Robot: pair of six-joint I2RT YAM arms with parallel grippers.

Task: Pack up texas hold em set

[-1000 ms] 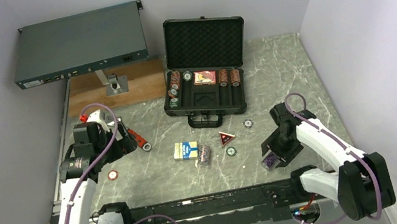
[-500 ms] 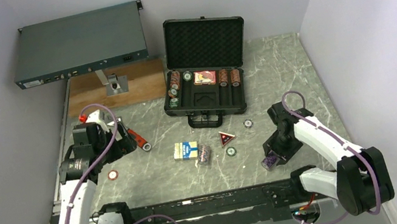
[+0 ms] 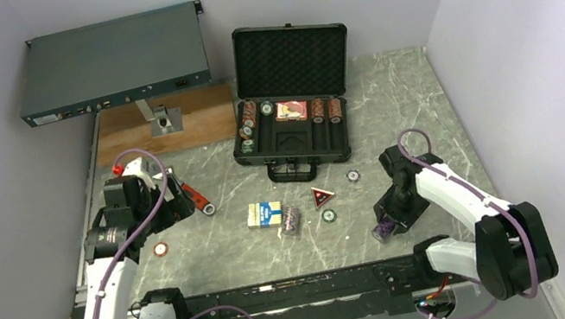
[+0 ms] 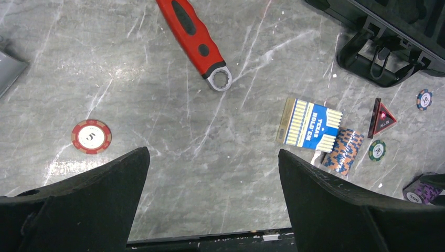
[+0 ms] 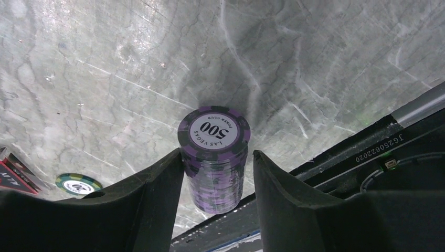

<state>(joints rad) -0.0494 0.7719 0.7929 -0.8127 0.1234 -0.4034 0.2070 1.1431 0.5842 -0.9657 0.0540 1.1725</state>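
Observation:
The black case (image 3: 293,114) stands open at the back, with chip stacks and a card deck in its foam tray. My right gripper (image 5: 218,157) is closing on a stack of purple chips (image 5: 214,157) marked 500, near the table's front edge (image 3: 382,231). Loose on the table lie the blue-yellow card box (image 4: 309,125), an orange-blue chip stack (image 4: 343,151), the red triangular token (image 4: 382,118), a green chip (image 4: 376,150), a blue-white chip (image 4: 424,99) and a red chip (image 4: 91,136). My left gripper (image 4: 212,157) hovers open over bare table between the red chip and the card box.
A red-handled wrench (image 4: 195,42) lies ahead of my left gripper. A large grey electronics box (image 3: 113,62) stands at the back left above a wooden board (image 3: 168,127). The black front rail (image 5: 367,152) runs just in front of the purple stack.
The right gripper's fingers have narrowed onto the purple chip stack and that arm has shifted slightly left. The left arm has not moved.

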